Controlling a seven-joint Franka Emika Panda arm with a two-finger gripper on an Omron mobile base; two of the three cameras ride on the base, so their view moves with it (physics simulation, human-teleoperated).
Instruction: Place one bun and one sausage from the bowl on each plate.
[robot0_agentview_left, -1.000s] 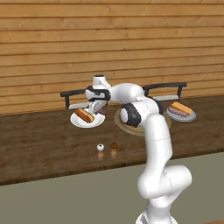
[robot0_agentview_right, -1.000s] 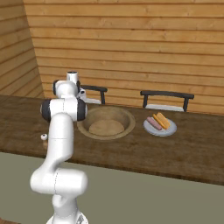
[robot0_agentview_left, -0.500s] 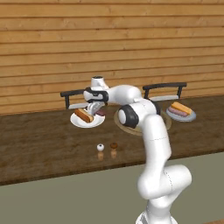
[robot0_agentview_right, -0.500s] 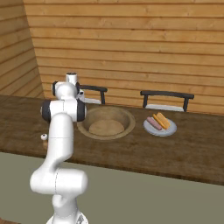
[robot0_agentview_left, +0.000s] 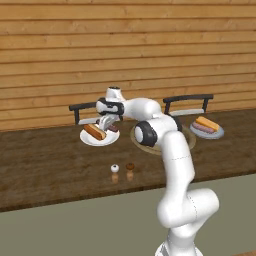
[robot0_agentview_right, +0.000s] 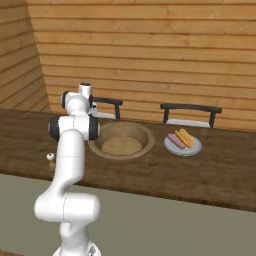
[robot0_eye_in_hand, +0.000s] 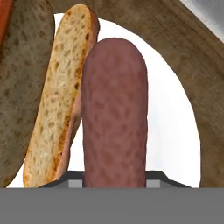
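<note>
White plate (robot0_eye_in_hand: 175, 113), bun (robot0_eye_in_hand: 57, 96), gripped sausage (robot0_eye_in_hand: 114, 113)

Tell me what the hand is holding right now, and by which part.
The hand holds a sausage above the left white plate, beside the bun already lying there. How far along the grip sits cannot be told.

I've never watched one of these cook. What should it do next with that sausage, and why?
Probably open the gripper and let go: the sausage it holds sits over the left plate, beside the bun already there, and the other plate has both.
</note>
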